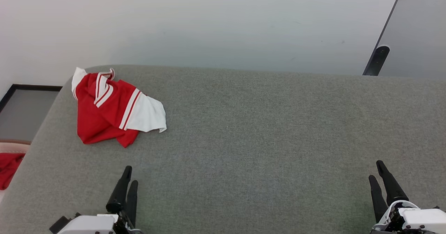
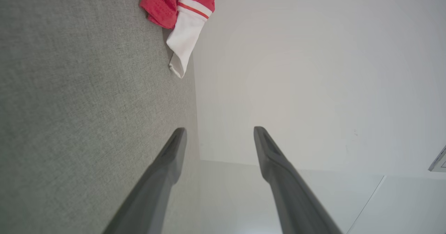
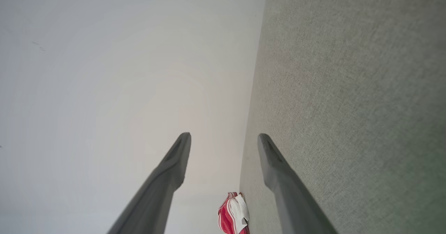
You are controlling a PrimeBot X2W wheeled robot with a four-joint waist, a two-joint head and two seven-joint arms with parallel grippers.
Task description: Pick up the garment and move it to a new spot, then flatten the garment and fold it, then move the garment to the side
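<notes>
The garment [image 1: 111, 108], a red jersey with white sleeve panels and striped trim, lies crumpled at the far left of the grey fabric surface [image 1: 251, 136]. It also shows at the top of the left wrist view as the garment [image 2: 181, 14], and small at the bottom of the right wrist view as the garment [image 3: 233, 214]. My left gripper [image 1: 129, 176] hovers near the front edge, below the garment and apart from it, open and empty. My right gripper [image 1: 377, 171] stands open and empty at the front right, far from the garment.
A plain red cloth [image 1: 8, 167] lies off the surface's left edge, lower down. A pale wall [image 1: 209, 21] rises behind the far edge. A dark post [image 1: 376, 60] and a grey panel stand at the back right.
</notes>
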